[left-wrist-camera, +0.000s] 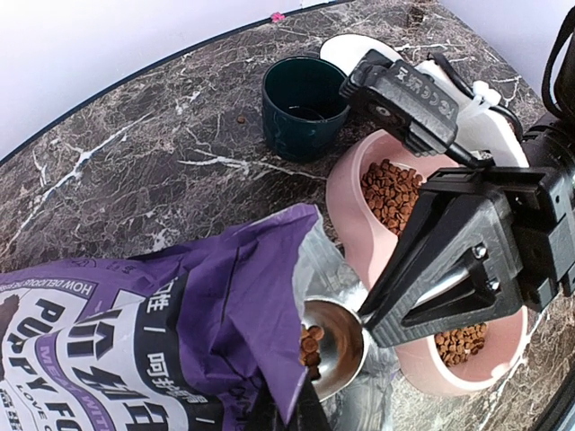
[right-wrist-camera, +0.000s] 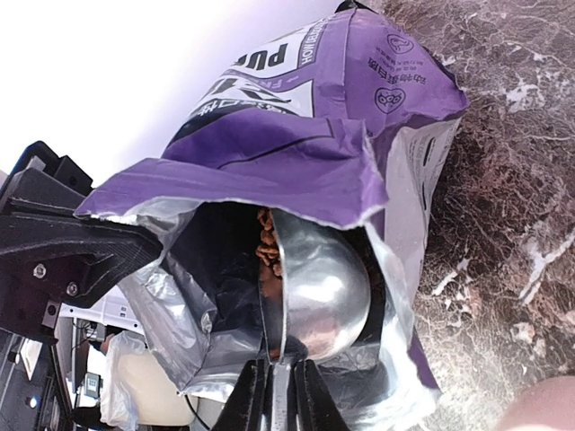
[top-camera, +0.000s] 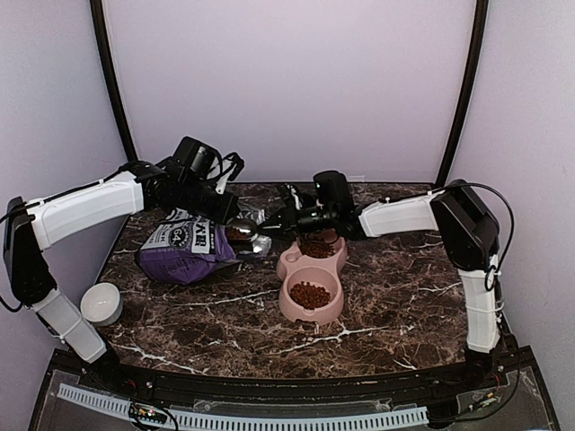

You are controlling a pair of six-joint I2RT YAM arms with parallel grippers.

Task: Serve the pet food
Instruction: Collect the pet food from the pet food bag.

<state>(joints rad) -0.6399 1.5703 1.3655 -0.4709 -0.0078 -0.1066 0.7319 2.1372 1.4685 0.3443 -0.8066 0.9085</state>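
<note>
The purple bag [top-camera: 184, 247] lies on its side, mouth toward the pink double bowl [top-camera: 286, 310]. My left gripper [top-camera: 226, 214] is shut on the bag's upper lip [left-wrist-camera: 269, 296] and holds the mouth open. My right gripper [right-wrist-camera: 274, 382] is shut on the handle of a metal scoop [right-wrist-camera: 328, 287]. The scoop's cup [left-wrist-camera: 337, 346] sits in the bag's mouth with a few pet food pellets [left-wrist-camera: 311, 346] in it. More pet food fills both bowl compartments [top-camera: 310, 294] [top-camera: 316, 247]. The inside of the bag is dark.
A dark green cup [left-wrist-camera: 304, 106] stands on the marble table behind the pink bowl [left-wrist-camera: 346, 193]. A small white bowl [top-camera: 101, 303] sits at the table's left edge by the left arm. White walls close in the back and sides.
</note>
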